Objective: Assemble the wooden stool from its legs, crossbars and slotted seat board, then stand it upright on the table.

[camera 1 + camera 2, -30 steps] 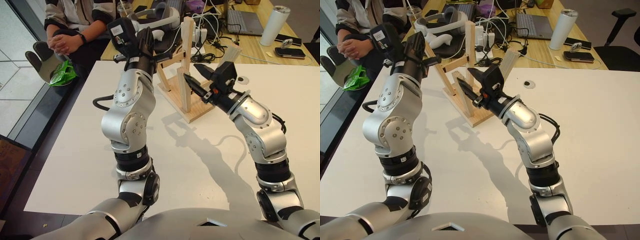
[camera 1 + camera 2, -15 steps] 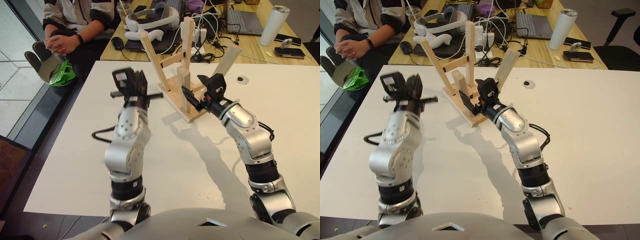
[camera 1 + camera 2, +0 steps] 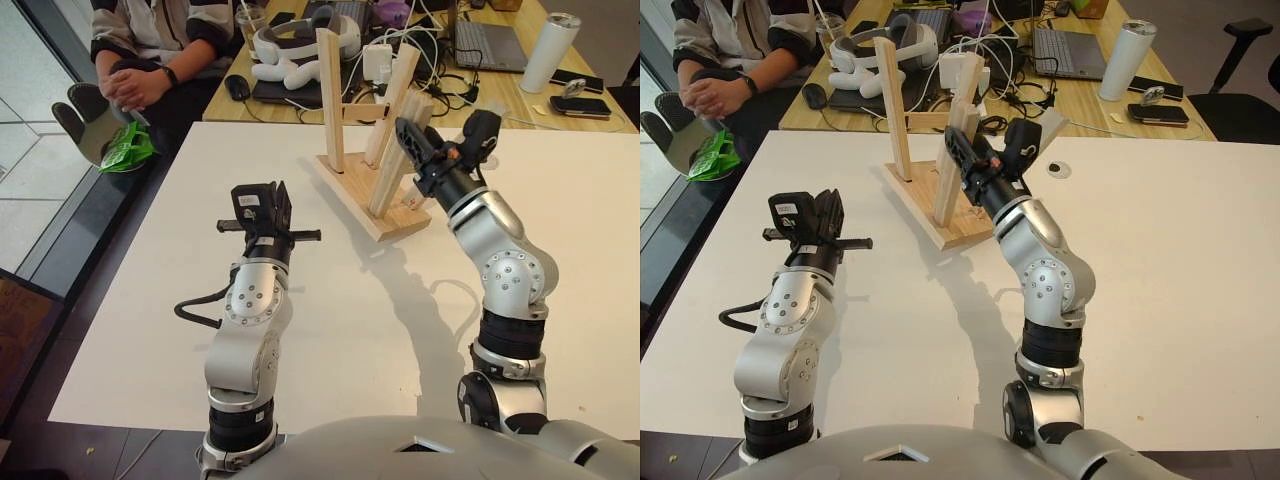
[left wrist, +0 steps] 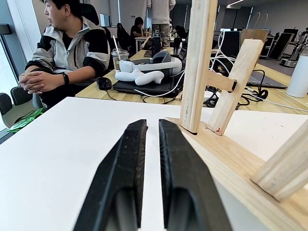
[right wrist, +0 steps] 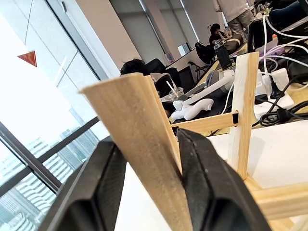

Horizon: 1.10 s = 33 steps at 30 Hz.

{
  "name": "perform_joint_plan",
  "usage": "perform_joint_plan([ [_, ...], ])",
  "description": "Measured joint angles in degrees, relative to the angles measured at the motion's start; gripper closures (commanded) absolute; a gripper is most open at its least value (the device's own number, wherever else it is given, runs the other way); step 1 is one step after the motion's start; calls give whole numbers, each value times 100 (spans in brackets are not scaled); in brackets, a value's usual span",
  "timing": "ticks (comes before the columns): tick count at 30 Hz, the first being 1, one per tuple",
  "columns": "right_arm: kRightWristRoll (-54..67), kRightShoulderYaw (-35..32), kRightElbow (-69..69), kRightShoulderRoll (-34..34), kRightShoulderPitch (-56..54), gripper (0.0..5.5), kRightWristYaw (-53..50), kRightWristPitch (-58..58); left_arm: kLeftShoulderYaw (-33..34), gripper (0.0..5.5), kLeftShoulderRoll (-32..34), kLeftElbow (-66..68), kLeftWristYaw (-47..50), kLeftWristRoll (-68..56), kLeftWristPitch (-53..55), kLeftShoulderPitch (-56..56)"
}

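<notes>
The right gripper (image 5: 149, 139) clamps one leg (image 5: 130, 101) of the upturned stool (image 3: 360, 200). The left gripper (image 4: 148, 124), closed on nothing, hovers near the stool without touching it.

the stool (image 3: 350, 185) is pale, plain wood with a faint straight grain. the bench (image 3: 560, 200) is flat white, no pattern. the left claw (image 4: 150, 124) and right claw (image 5: 147, 139) are both matte black. further back i see a warm tan desk (image 3: 515, 85), a white headset (image 3: 275, 40), a white tumbler (image 3: 550, 50) with a silver lid, and a bright green bag (image 3: 125, 150).
</notes>
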Motion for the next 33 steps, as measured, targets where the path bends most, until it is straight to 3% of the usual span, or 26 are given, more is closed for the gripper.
perform_joint_plan([
  [9, 2192, -1514, 272, 82, 52, 448, -2307, 462, 214, 506, 44, 46, -139, 109, 1, -227],
  [17, 2788, -1587, 370, 50, 160, 448, -3042, 39, 285, 506, 39, 62, -227, 125, 37, -288],
  [19, 2811, -1584, 372, 30, 207, 391, -3136, -116, 284, 506, 34, 62, -232, 126, 49, -288],
  [30, 3173, -1680, 224, -21, 419, 209, -3567, -1589, 297, 506, 45, 65, -350, 120, 72, -299],
  [33, 2695, -1317, -343, -65, 704, 168, -3864, -1793, 307, 506, 51, 64, -367, 120, 76, -299],
])
